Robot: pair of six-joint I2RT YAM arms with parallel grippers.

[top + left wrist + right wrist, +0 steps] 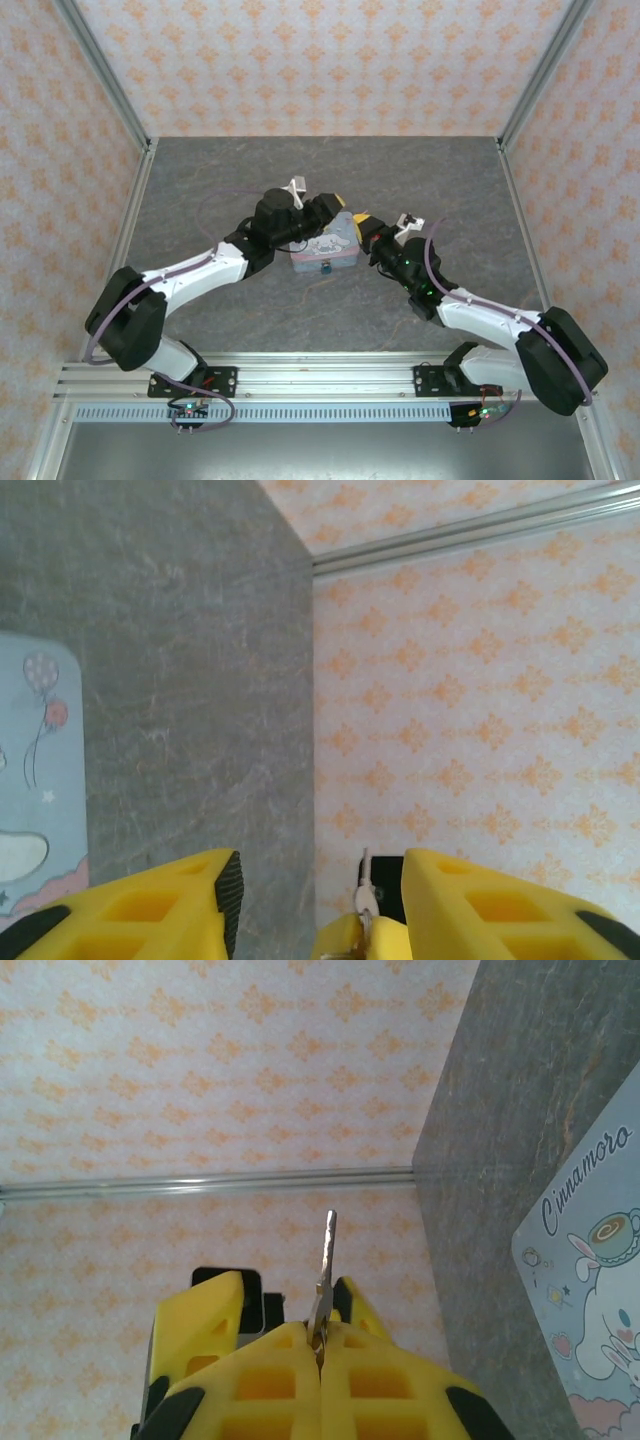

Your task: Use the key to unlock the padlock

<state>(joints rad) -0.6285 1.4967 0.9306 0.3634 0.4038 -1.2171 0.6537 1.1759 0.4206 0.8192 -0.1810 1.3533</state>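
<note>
Your right gripper [322, 1322] pinched the thin metal key [326, 1255]; the tiny bluish padlock [327, 268] sat against the tin box [335, 243].

Left arm [190, 272], right arm [490, 315]: white link shells, black joint housings, black base plates [195, 382]. A purple cable [431, 252] loops up the links from each base plate. Green LEDs [412, 266] on the right arm's housing farthest from its base plate. Left fingers [150, 910], right fingers [260, 1380]: yellow plastic, rectangular lattice pockets, black ribbed pads.

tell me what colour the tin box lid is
The tin box lid is pale blue with a cartoon character, clearest in the right wrist view.
</note>
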